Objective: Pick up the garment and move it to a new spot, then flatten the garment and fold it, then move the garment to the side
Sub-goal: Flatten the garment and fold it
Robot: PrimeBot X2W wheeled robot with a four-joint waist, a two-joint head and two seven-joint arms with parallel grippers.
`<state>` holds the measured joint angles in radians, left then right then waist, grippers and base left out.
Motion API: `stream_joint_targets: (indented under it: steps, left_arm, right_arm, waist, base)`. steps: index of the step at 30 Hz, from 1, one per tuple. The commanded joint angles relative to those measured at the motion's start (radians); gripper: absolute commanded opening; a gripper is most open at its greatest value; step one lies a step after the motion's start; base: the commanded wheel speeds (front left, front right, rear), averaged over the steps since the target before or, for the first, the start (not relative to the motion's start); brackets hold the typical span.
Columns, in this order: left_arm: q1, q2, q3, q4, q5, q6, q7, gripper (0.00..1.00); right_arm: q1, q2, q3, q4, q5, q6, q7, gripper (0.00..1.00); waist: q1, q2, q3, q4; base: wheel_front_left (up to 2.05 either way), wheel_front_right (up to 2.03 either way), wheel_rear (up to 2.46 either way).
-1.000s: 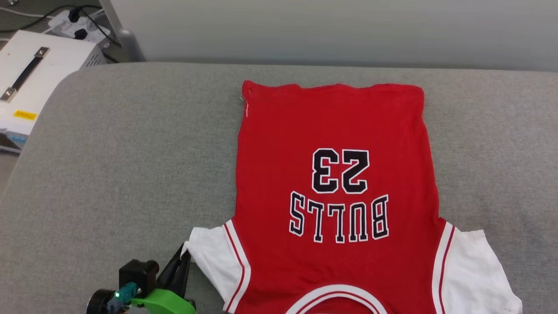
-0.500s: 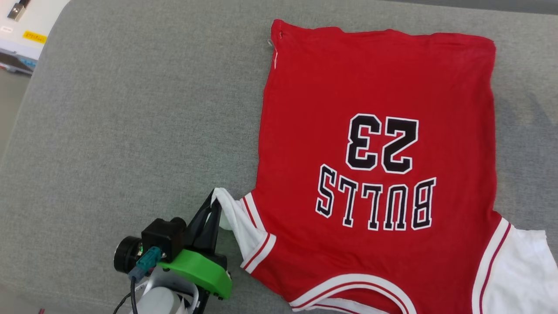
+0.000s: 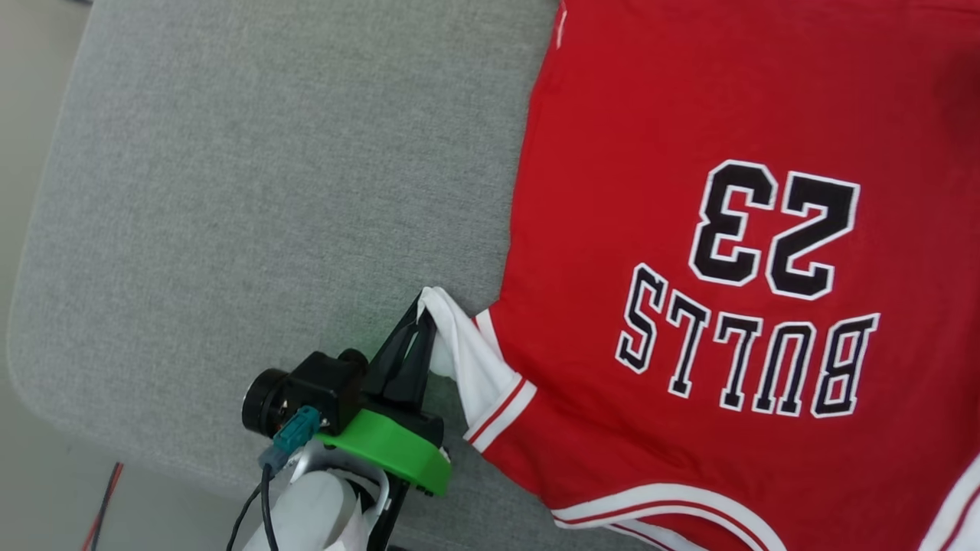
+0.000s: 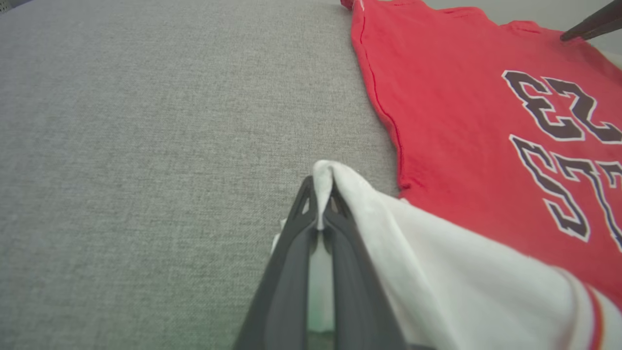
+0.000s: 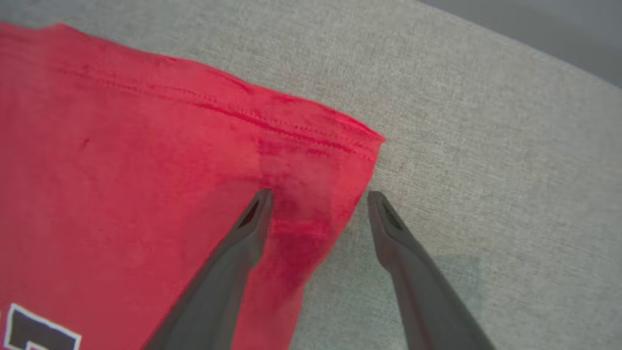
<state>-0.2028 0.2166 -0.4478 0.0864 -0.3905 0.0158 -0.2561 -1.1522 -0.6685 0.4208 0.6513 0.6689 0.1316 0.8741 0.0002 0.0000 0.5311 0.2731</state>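
surface: grey fabric pad (image 3: 268, 153) | on it: red jersey (image 3: 651, 115), lettering up

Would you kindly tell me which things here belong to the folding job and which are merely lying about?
In the job: jersey on the grey cushion; left gripper, shut on its white sleeve; open right gripper at its hem corner.
Lying about: red and black cable on the floor.

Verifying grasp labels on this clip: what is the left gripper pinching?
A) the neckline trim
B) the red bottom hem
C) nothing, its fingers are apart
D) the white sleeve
D: in the left wrist view the left gripper is shut, with a bunched fold of the white sleeve of the garment clamped between its fingertips.
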Motion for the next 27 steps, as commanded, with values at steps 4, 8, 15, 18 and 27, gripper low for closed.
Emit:
stream_joint_targets:
  steps: [4, 8, 15, 18, 27]
  left_arm:
    - [-0.032, -0.028, 0.013, 0.006, 0.03, -0.021, -0.006, 0.0]
    - [-0.03, -0.04, 0.031, 0.016, 0.044, -0.035, -0.006, 0.0]
    - [-0.014, -0.048, 0.064, 0.042, 0.065, -0.05, -0.006, 0.0]
    - [0.001, -0.048, 0.076, 0.056, 0.07, -0.054, -0.006, 0.0]
    - [0.087, -0.036, 0.114, 0.086, 0.074, -0.053, -0.006, 0.0]
  right_arm:
    - [0.024, 0.02, -0.014, 0.076, 0.006, -0.001, -0.025, 1.0]
    - [0.061, 0.025, 0.009, 0.101, 0.015, -0.001, -0.015, 1.0]
    - [0.058, 0.004, 0.043, 0.089, 0.02, -0.001, -0.052, 0.0]
    - [0.055, -0.004, 0.067, 0.067, 0.025, -0.001, -0.086, 0.0]
    - [0.152, -0.096, 0.197, -0.116, 0.134, -0.001, -0.237, 0.0]
  waist:
    - [-0.0002, 0.0, 0.053, 0.059]
    - [-0.0002, 0.0, 0.054, 0.056]
    - [-0.0002, 0.0, 0.004, 0.034]
    - [-0.0002, 0.0, -0.036, 0.022]
    - [-0.0002, 0.0, -0.201, -0.043]
  base:
    - [0.0, 0.0, 0.0]
    - [0.0, 0.0, 0.0]
    - [0.0, 0.0, 0.0]
    - [0.0, 0.0, 0.0]
    - [0.0, 0.0, 0.0]
